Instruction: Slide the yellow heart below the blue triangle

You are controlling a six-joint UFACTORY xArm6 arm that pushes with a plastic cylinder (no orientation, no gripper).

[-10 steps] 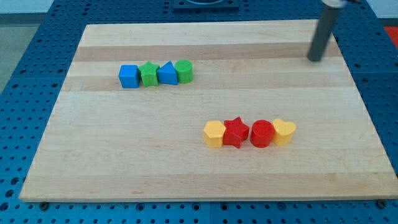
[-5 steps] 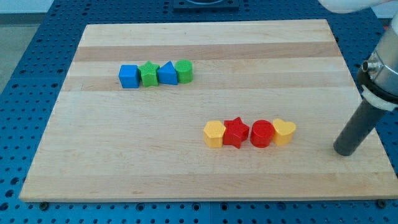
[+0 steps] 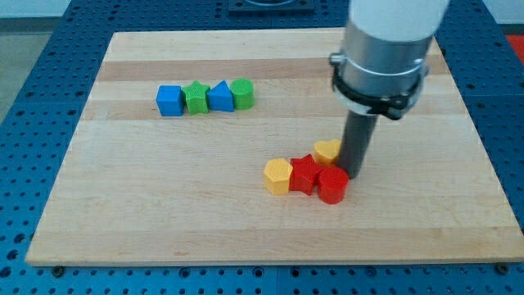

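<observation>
The yellow heart lies near the board's middle right, just above the red star and the red cylinder. My tip stands right against the heart's right side, just above the red cylinder. The blue triangle sits in a row at the upper left, far to the left of the heart and above it.
A blue cube, a green star and a green cylinder share the row with the blue triangle. A yellow hexagon touches the red star's left side. The wooden board lies on a blue pegboard.
My tip swept from the board's right side leftward into the lower row. The yellow heart moved left and up out of the row. The red cylinder, the red star and the yellow hexagon shifted a little.
</observation>
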